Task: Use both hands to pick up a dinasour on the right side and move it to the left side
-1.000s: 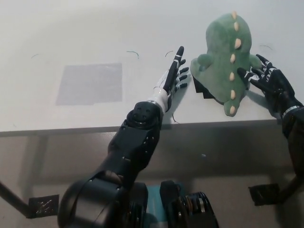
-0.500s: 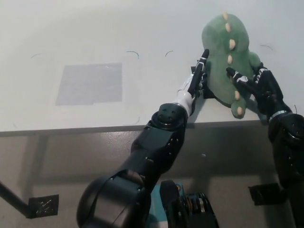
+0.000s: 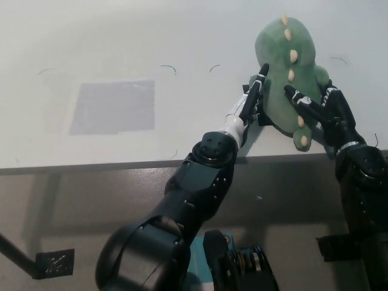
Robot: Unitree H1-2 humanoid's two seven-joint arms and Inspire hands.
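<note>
A green plush dinosaur (image 3: 285, 66) with cream spikes down its back stands at the right of the white table (image 3: 182, 36). My left hand (image 3: 250, 102) lies flat against its left flank, fingers stretched along the body. My black right hand (image 3: 320, 104) presses on its right side, with fingers over the spiked back near the tail. The toy is squeezed between the two hands and stands tilted. Its underside is hidden, so I cannot tell whether it is off the table.
A grey square patch (image 3: 112, 107) marks the table's left side. The table's front edge (image 3: 121, 163) runs across the picture just below the hands. A small dark piece (image 3: 262, 119) shows under the dinosaur's left side.
My left hand has swung right from the bare table onto the dinosaur's flank. The right hand has closed in from the right. The toy has been tilted, its top pushed slightly left.
</note>
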